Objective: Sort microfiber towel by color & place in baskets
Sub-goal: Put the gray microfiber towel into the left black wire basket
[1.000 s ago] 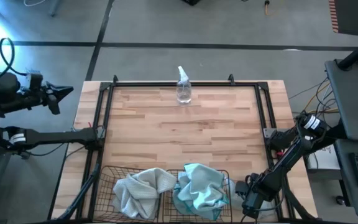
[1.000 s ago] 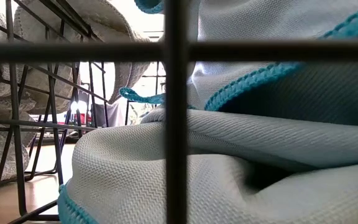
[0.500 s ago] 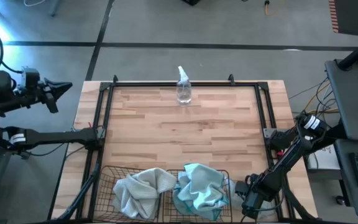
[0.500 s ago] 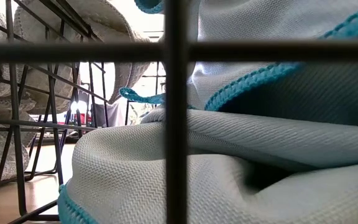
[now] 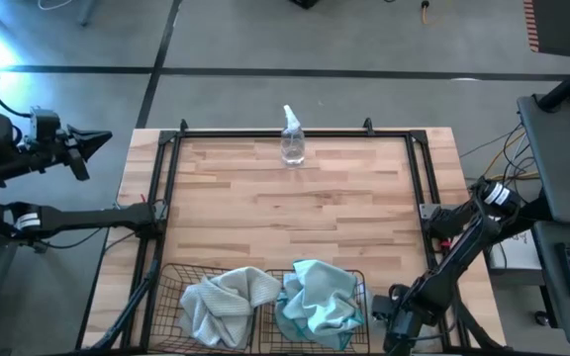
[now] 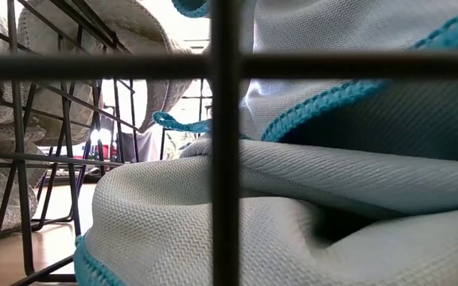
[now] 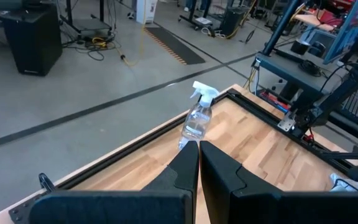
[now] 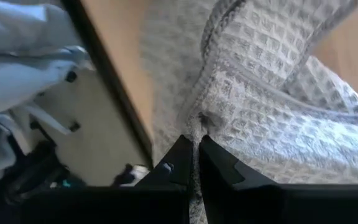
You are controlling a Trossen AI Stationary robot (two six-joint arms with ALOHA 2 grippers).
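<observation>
Two black wire baskets stand side by side at the table's near edge. The left basket (image 5: 166,287) holds a bunched pale grey-white towel (image 5: 224,305); the right basket (image 5: 364,289) holds a light blue towel (image 5: 317,302), which fills the low view (image 6: 308,199) behind the wire. My right gripper (image 5: 386,331) is low beside the right basket at the near right corner, shut on a grey waffle-weave towel (image 8: 266,106) that the arm hides in the high view. My left gripper (image 5: 107,138) hangs shut beyond the table's left edge. My right gripper pinches a raised pucker of the grey waffle-weave towel (image 8: 202,121) between its two fingertips. The cloth spreads slack around and beyond the fingers. One layer or several, and whether it is lifted, I cannot tell.
A clear spray bottle (image 5: 292,138) stands at the middle of the table's far edge, also in the left wrist view (image 7: 197,118). A black frame rail (image 5: 295,132) runs around the wooden top. Bare wood lies between bottle and baskets.
My right gripper has risen a little toward the table's near edge, beside the right basket. My left gripper has stayed beyond the table's left edge. The towels in the baskets have not moved.
</observation>
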